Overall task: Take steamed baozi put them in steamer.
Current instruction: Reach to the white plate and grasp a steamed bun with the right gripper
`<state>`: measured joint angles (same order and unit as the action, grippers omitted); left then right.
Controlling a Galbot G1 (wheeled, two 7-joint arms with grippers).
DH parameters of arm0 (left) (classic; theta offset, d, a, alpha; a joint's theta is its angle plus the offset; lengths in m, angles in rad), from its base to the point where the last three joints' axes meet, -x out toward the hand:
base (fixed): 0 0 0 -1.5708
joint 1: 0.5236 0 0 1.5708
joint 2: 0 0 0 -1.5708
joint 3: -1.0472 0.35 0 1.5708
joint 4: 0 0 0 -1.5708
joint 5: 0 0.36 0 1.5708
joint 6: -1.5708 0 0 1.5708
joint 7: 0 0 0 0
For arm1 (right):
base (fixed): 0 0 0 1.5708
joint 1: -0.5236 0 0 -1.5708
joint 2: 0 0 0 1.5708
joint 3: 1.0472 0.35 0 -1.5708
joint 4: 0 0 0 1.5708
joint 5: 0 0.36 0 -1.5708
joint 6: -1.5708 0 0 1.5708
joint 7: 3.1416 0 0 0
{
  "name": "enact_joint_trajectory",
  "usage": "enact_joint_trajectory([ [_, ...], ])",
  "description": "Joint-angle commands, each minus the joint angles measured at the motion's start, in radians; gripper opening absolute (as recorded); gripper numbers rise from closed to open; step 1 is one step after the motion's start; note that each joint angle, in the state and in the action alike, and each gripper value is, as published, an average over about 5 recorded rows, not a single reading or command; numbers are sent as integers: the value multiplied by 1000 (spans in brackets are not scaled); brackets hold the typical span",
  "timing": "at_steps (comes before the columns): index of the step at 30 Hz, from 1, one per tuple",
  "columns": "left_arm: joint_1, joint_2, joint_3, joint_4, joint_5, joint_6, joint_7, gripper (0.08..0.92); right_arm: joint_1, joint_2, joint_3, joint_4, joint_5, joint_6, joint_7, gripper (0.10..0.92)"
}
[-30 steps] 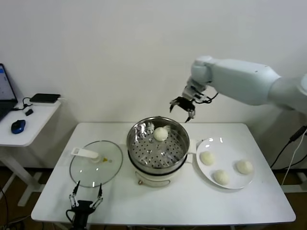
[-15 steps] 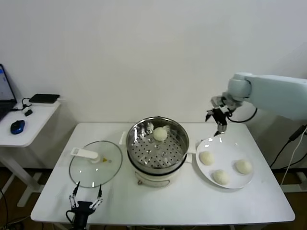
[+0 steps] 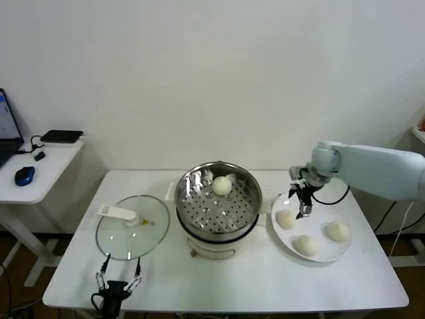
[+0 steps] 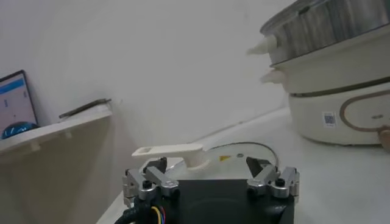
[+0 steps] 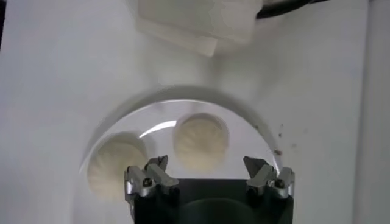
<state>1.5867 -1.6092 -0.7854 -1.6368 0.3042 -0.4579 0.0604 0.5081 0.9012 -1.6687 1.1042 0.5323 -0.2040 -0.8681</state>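
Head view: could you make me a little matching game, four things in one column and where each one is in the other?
Things:
1. glass lid
2. steamer
3. plate
4. right gripper

Places:
A. middle of the table, one baozi inside
B. hovering open over the plate's near-steamer edge
C. flat on the table, on the robot's left of the steamer
D. on the robot's right of the steamer, three baozi on it

Pairs: 1-C, 2-A, 3-D, 4-B
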Motion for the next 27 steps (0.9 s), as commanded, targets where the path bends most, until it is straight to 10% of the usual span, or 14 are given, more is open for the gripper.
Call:
enact_joint_trajectory([
  [1,-1,-35,-2,5,2,-2,-1,823,-115,-7,83,-36,-39,-38,17,823],
  [19,-6,-33,-2,8,7,-3,-4,823,-155,32,135,-114,-86,-32,22,813],
  [27,-6,-34,-2,6,8,-2,-5,823,-154,37,145,-124,-87,-30,16,686],
])
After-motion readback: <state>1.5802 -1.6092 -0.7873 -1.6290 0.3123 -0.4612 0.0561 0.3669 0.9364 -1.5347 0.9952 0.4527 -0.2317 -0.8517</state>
